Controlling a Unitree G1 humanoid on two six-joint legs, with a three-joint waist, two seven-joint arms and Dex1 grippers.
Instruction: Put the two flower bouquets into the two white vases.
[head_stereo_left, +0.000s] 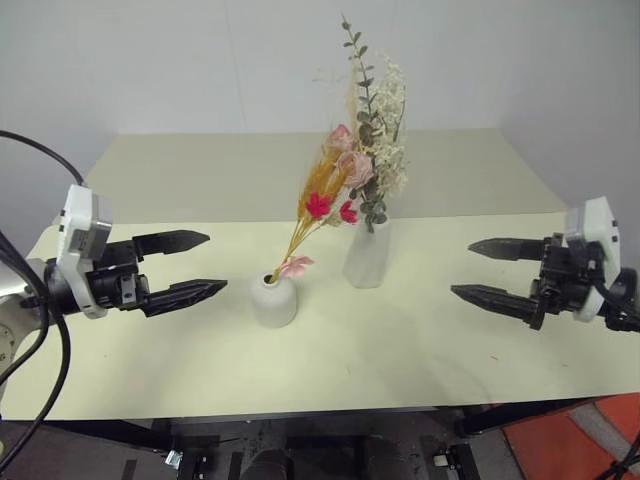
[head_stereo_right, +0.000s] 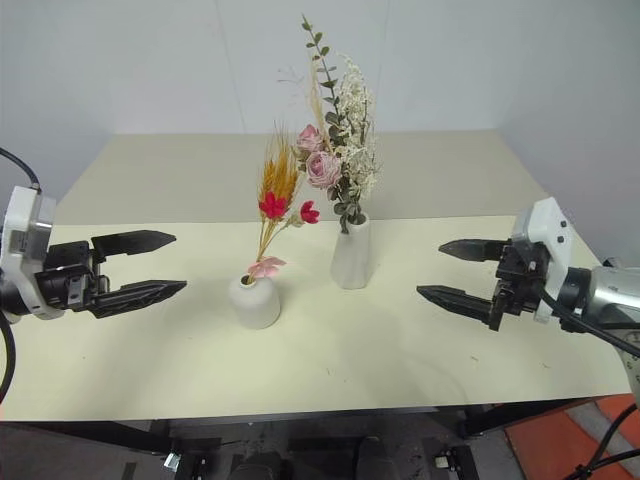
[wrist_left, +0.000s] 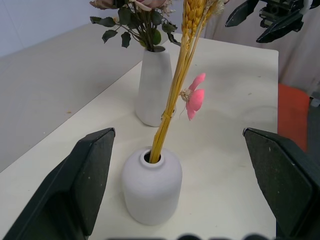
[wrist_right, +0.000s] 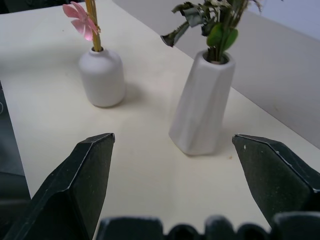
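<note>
Black left gripper (head_stereo_left: 196, 265) hangs spread and empty beside the squat vase (head_stereo_left: 274, 300), which holds the golden bunch (head_stereo_left: 318, 205). Next stands the tall vase (head_stereo_left: 366, 255) with the roses (head_stereo_left: 362, 165); the right gripper (head_stereo_left: 490, 270), also spread, waits apart. Best withdraw without brushing stems.

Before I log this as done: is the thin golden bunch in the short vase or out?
In. The golden stalks rise from the short vase's top hole, leaning slightly.
</note>
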